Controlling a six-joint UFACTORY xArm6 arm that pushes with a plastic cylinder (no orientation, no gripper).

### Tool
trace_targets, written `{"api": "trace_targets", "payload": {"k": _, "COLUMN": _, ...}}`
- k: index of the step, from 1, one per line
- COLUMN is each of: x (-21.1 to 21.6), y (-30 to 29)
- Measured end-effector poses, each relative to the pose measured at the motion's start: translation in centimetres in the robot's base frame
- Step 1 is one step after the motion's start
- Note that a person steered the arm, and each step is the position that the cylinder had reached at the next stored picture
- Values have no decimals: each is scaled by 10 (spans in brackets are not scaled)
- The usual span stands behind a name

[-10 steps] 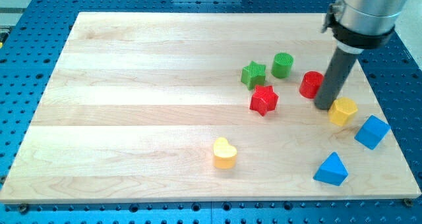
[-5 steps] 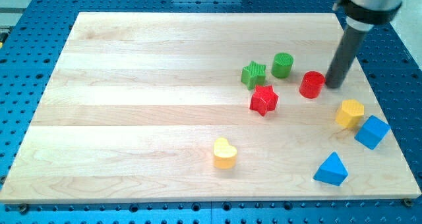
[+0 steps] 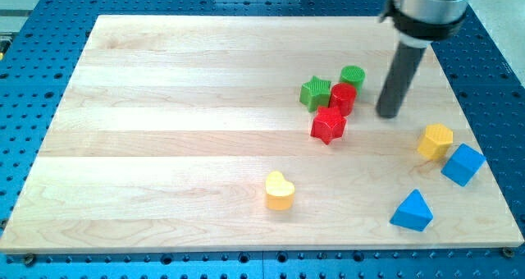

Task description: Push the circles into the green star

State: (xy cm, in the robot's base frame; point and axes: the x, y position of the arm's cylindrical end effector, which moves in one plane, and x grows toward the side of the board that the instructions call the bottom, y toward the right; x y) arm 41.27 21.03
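Observation:
The green star (image 3: 315,92) lies right of the board's middle. The red circle (image 3: 343,98) sits against the star's right side and just above the red star (image 3: 328,125). The green circle (image 3: 353,77) is just above and right of the red circle, close to the green star. My tip (image 3: 388,113) stands on the board a little right of the red circle, not touching it.
A yellow heart (image 3: 280,190) lies near the view's bottom middle. A yellow hexagonal block (image 3: 434,140), a blue cube-like block (image 3: 463,164) and a blue triangle (image 3: 412,211) sit at the lower right. The wooden board (image 3: 164,107) rests on a blue perforated base.
My tip swung from beside the yellow block up and then left. The red circle slid left until it met the green star and the red star.

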Motion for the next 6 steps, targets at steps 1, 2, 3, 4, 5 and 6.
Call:
{"api": "trace_targets", "payload": {"k": 1, "x": -33, "y": 11}}
{"api": "trace_targets", "payload": {"k": 2, "x": -48, "y": 6}}
{"api": "trace_targets", "payload": {"k": 3, "x": -48, "y": -15}}
{"api": "trace_targets", "payload": {"k": 4, "x": -48, "y": -35}}
{"api": "trace_targets", "payload": {"k": 5, "x": -48, "y": -55}}
{"api": "trace_targets", "payload": {"k": 6, "x": -48, "y": -64}}
